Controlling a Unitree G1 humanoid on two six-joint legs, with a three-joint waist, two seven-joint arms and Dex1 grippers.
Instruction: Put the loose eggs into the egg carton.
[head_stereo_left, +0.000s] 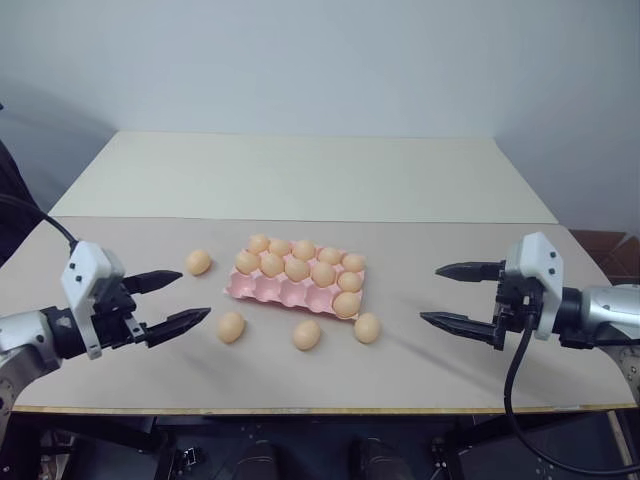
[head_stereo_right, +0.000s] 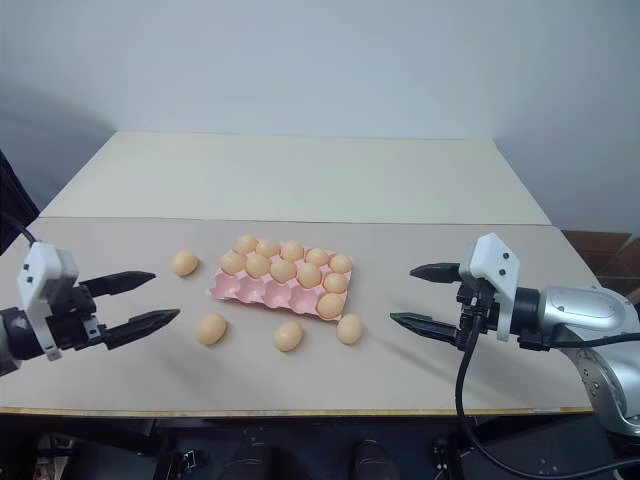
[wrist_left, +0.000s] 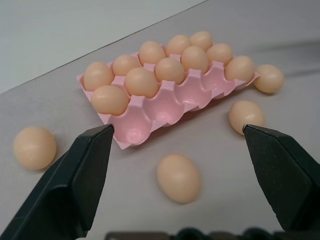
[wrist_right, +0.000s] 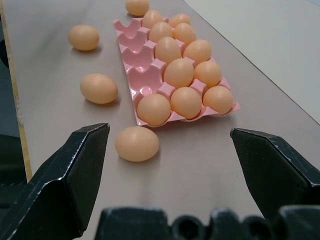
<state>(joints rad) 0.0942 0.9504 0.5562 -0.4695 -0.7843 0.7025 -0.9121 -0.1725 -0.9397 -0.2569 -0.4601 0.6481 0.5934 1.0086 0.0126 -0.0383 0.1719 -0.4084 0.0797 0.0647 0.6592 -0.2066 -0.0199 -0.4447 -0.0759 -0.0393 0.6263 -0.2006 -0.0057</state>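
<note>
Pink egg carton (head_stereo_left: 297, 288) sits mid-table, back rows filled, four near cups bare. Four loose eggs (head_stereo_left: 306, 334) lie on the table (head_stereo_left: 420, 300): three along the near edge, one (head_stereo_left: 198, 262) off its left end. Your left gripper (head_stereo_left: 172, 301) and right gripper (head_stereo_left: 448, 295) hang wide apart at either side, holding nothing, likely poised to choose.

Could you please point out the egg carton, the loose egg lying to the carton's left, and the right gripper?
egg carton (head_stereo_left: 262, 289): left eye view, an empty cup in its near row.
loose egg (head_stereo_left: 198, 262): left eye view, middle of the shell.
right gripper (head_stereo_left: 432, 293): left eye view, midway between its open fingertips.
</note>
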